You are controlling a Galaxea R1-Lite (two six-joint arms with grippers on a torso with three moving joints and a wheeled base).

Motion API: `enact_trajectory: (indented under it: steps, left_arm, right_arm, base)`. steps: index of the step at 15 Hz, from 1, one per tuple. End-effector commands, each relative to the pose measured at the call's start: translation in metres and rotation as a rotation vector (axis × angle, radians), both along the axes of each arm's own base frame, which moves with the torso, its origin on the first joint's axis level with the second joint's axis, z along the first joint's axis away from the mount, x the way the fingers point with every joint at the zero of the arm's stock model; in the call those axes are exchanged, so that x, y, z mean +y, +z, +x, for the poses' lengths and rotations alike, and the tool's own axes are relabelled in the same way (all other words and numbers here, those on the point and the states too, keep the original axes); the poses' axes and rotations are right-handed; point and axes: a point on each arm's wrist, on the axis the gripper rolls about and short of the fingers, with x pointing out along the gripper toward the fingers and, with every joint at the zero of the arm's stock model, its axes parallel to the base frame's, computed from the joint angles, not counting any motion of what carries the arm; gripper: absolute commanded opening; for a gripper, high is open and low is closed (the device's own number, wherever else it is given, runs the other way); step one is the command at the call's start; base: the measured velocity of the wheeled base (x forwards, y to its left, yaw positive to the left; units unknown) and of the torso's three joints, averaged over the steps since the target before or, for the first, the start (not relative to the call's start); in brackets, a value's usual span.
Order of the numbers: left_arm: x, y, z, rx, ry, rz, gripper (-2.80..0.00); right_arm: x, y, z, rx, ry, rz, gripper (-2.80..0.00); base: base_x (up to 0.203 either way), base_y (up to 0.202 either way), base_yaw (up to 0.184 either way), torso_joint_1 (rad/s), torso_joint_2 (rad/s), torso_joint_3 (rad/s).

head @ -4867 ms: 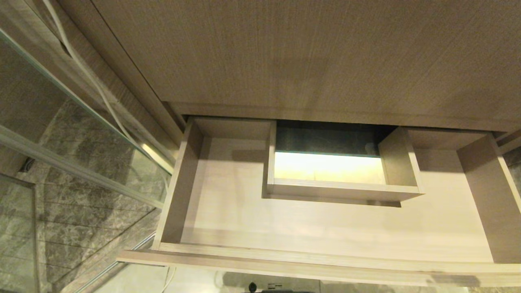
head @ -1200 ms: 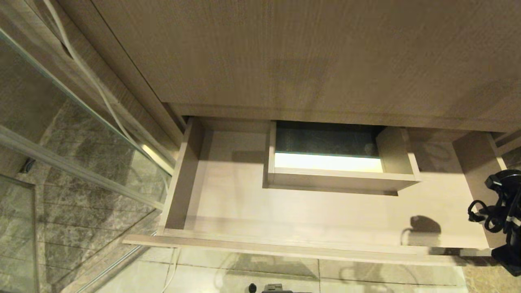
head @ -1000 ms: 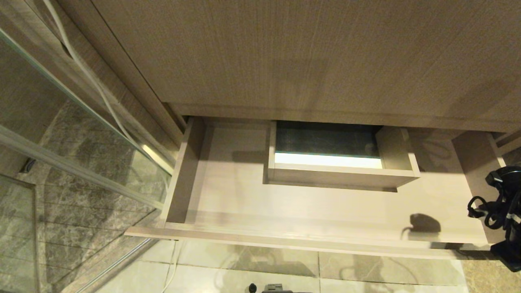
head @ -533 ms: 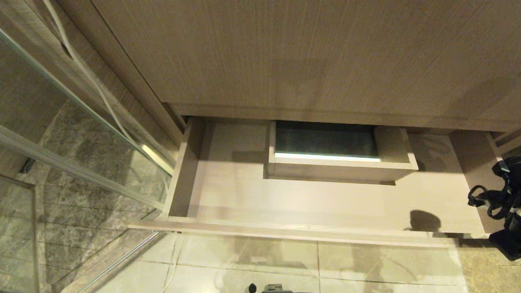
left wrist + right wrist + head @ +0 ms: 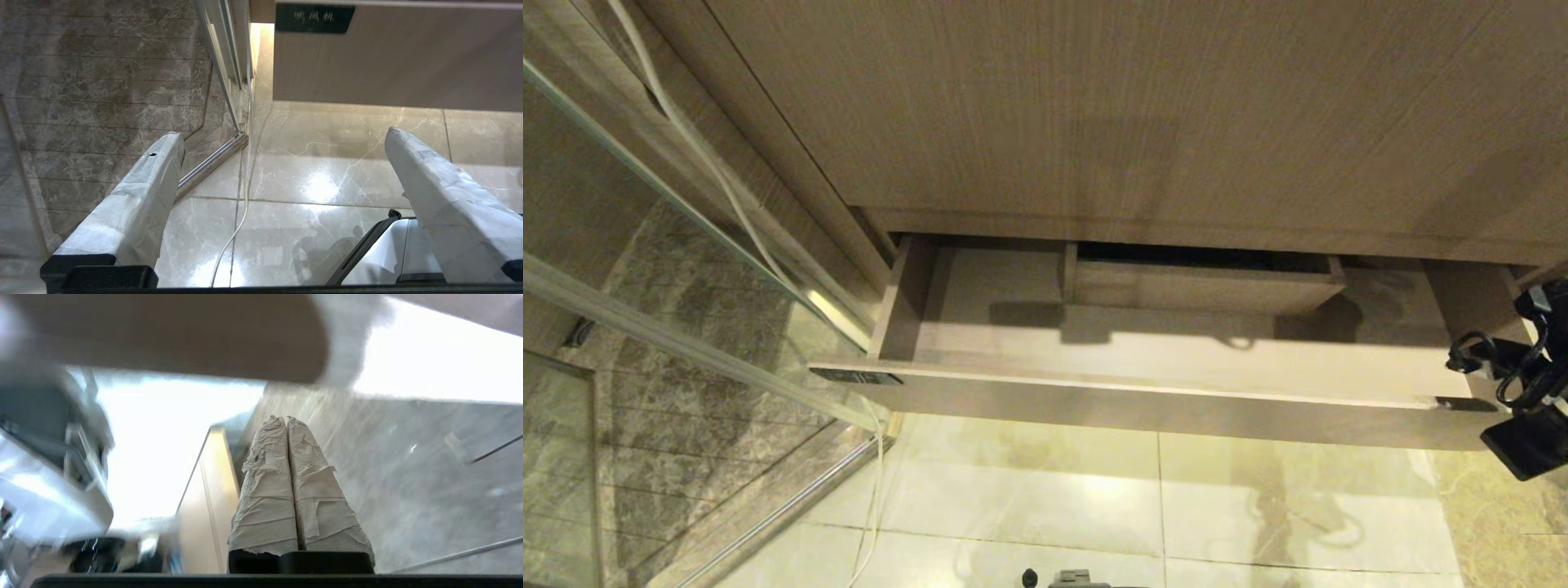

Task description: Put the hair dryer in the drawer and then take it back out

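Marble floor point(image 5: 1054, 498), wood vanity above. The drawer point(image 5: 1143, 404) sits half out, no dryer visible in any view. Our right gripper point(image 5: 286, 420), pressed together and empty, is at the drawer's right end; left gripper point(image 5: 282, 163) gapes, parked. Risk we see: off-centre pushing could skew the drawer and jam it.

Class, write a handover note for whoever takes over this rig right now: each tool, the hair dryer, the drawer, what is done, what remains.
Right tool: shut, empty, by the right end of the drawer.
Left tool: open, empty, parked over the floor.
The drawer is partly open; its visible part holds nothing.
Hair dryer: in no view.
Done: drawer pushed partway shut.
Left: find the dryer, then settle which step comes next.
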Motion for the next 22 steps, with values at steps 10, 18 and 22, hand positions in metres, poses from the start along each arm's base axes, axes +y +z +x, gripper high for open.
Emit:
enact_trajectory:
  steps: [10,18,22]
  left_arm:
    - [0.000,0.000,0.000,-0.001,0.000,0.000,0.00]
    - [0.000,0.000,0.000,0.000,0.000,0.000,0.00]
    - [0.000,0.000,0.000,-0.001,0.000,0.000,0.00]
  right_arm:
    - [0.004,0.011,0.011,-0.220,0.381,-0.045,-2.80]
    - [0.000,0.021,0.033,-0.412,0.450,-0.094,-2.80]
    - [-0.002,0.023,0.042,-0.479,0.504,-0.144,-2.80]
  base:
    - [0.000,0.000,0.000,0.000,0.00,0.000]
    - [0.000,0.000,0.000,0.000,0.00,0.000]
    - [0.000,0.000,0.000,0.000,0.00,0.000]
